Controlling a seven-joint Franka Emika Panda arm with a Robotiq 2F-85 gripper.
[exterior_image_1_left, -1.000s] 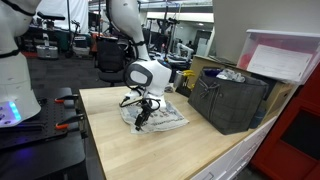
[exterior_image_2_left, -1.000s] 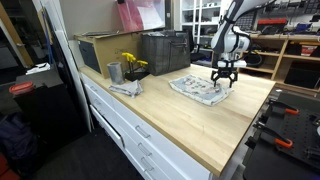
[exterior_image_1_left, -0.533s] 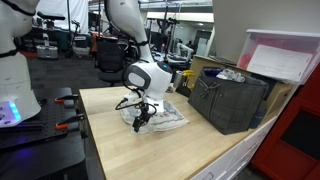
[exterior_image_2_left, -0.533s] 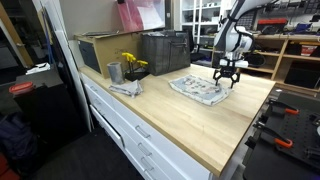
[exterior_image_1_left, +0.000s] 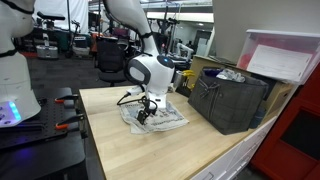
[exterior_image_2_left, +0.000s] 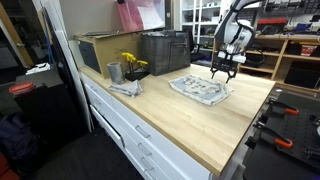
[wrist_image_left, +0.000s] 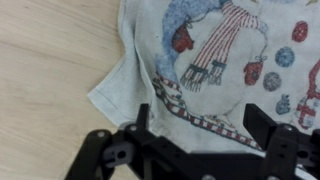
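Tool (exterior_image_1_left: 146, 110) gapes above printed cloth (exterior_image_1_left: 163, 117); dark bin (exterior_image_1_left: 228, 102) holds crumpled white material (exterior_image_1_left: 230, 75).

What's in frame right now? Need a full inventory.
snowman-print white fabric cloth: 1, white with red and blue, flat on the table
light wooden tabletop: 1, tan, carries everything
dark fabric storage bin: 1, dark grey, beyond the cloth
metal cup: 1, silver, beside yellow-handled tools, far end of table
crumpled grey rag: 1, grey, beside the cup
Robotiq gripper: 1, black, over the cloth's edge, jaws open
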